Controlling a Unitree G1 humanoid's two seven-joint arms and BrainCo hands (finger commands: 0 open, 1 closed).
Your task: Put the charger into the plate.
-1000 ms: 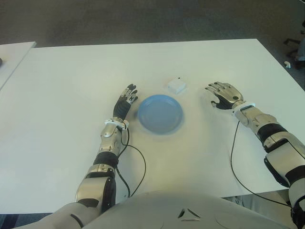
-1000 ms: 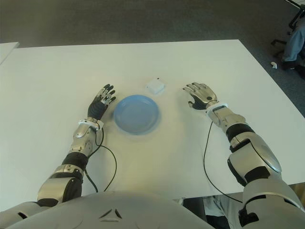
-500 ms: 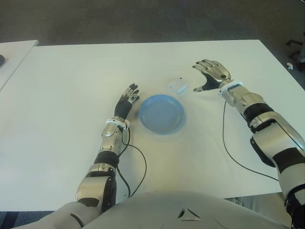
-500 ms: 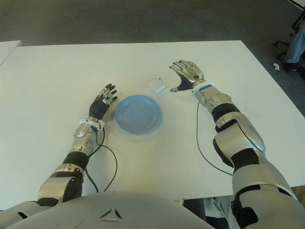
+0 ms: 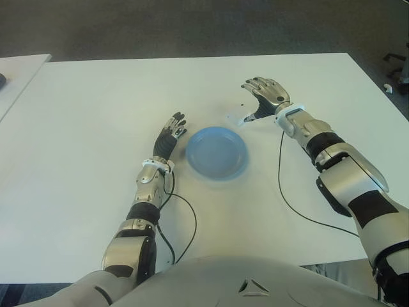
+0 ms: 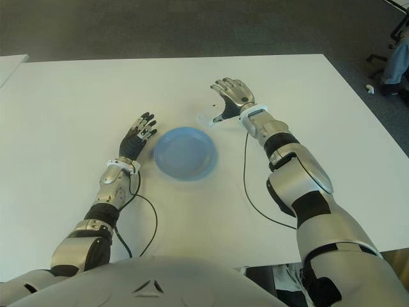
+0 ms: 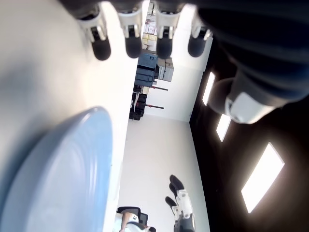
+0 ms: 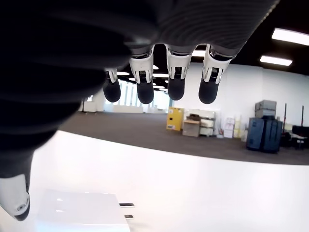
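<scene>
- Our right hand [image 5: 263, 96], fingers spread, hovers over the charger [image 8: 79, 214], which lies on the table [image 5: 96, 115] just beyond the plate [image 5: 216, 152]; nothing grasped.
- Our left hand [image 5: 170, 132] shows open, left of the plate.
- Grasp and placement remain.

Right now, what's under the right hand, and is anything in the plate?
The white charger lies on the table under the open right hand, its right part covered. No grasp shows. The blue plate holds nothing. The left hand shows left of it.
</scene>
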